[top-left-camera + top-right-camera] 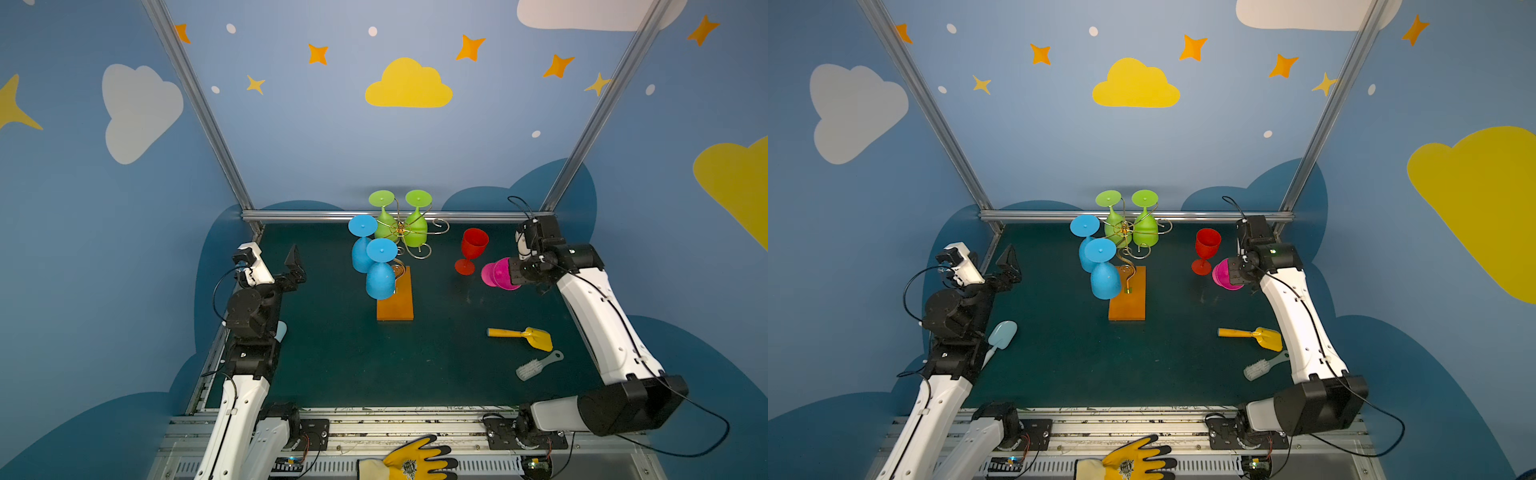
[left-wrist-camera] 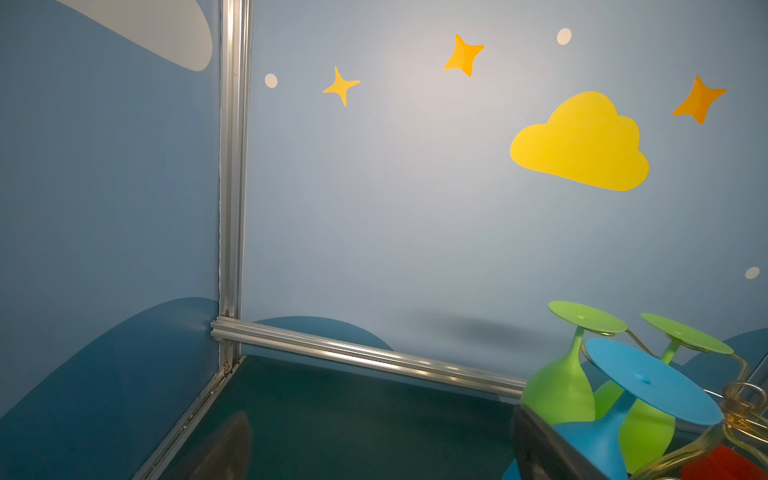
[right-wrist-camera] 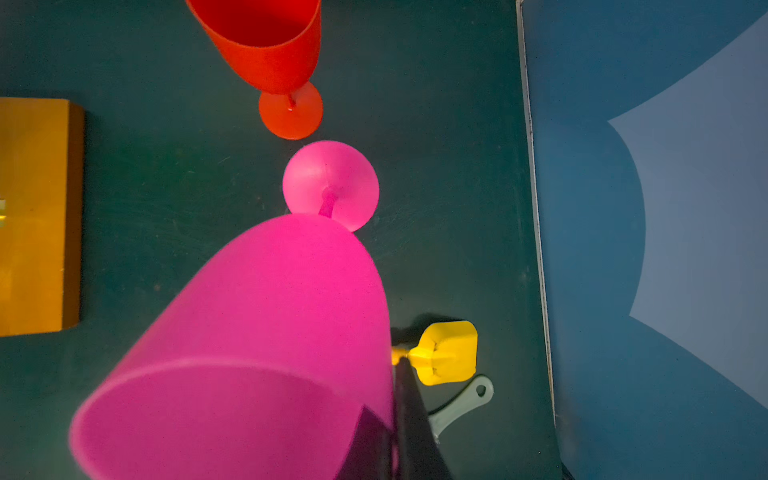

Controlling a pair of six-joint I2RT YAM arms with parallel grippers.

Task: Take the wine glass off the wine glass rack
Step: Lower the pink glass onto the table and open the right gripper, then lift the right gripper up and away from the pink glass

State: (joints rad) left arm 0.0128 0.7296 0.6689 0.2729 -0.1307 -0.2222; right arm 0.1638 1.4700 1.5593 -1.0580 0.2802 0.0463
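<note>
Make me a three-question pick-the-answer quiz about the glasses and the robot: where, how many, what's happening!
1. Where is the red glass from the wine glass rack? A hanging on it; B standing on the table to its right; C under it.
2. How many glasses hang on the rack? A four; B two; C six.
3. The right end effector is: A empty; B out of sight; C gripping the pink glass.
B, upright there; A, two green glasses, two blue glasses; C, it clamps the rim.
</note>
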